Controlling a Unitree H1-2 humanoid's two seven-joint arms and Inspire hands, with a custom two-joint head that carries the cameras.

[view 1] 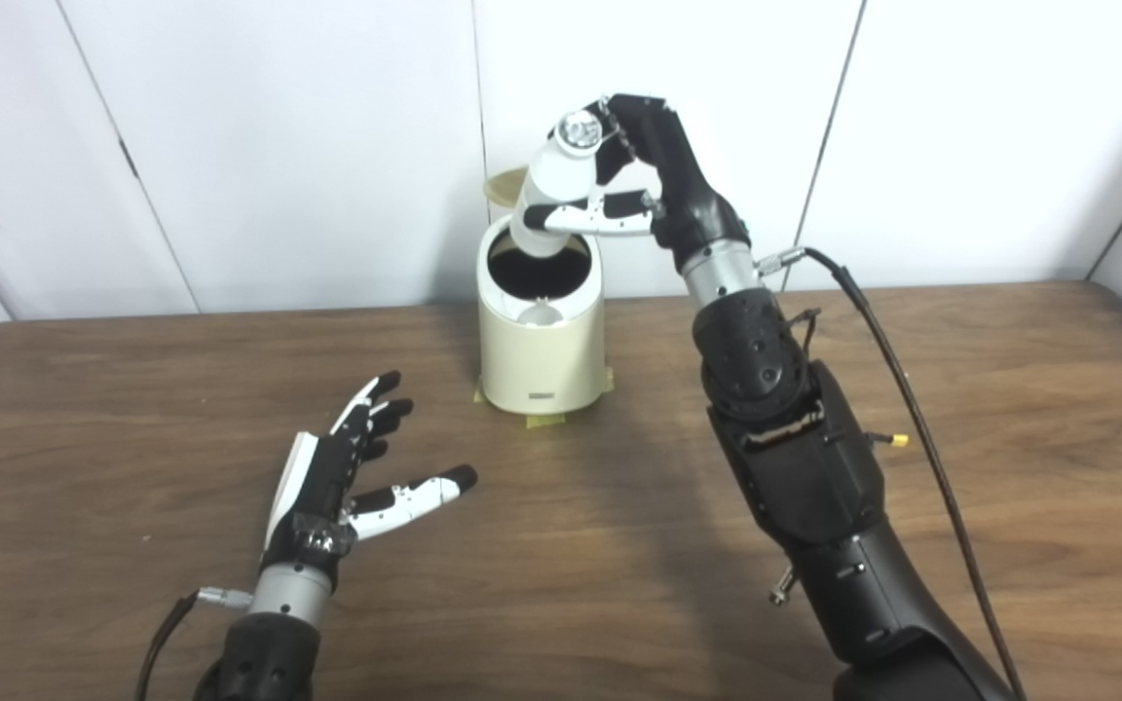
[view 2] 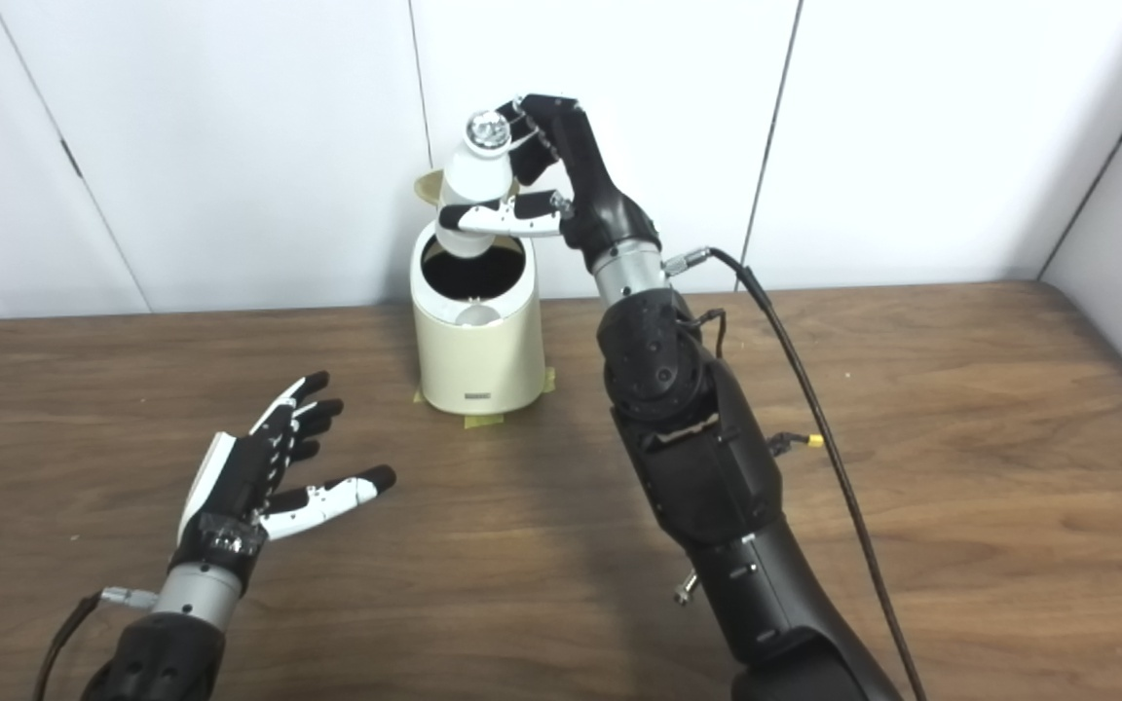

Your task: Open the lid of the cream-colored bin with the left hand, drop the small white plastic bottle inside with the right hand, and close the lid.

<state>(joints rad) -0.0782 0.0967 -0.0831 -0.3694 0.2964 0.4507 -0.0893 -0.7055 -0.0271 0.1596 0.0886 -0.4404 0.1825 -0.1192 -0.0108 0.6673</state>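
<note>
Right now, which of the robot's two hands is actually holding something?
The right hand, raised over the open bin, grips the small white bottle. The left hand hovers open above the table, empty.

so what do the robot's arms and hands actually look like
Both arms are black with a silver metal wrist cuff. The left hand and right hand are black with white panels and black-tipped fingers. A dark cable runs from the right wrist; the left wrist has one too.

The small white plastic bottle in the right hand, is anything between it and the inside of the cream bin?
Nothing visible blocks it. The cream-colored round bin's lid is tipped up behind the dark opening, and the small white plastic bottle, held tilted by the right hand, hangs just above that opening. The open left hand is well clear.
</note>
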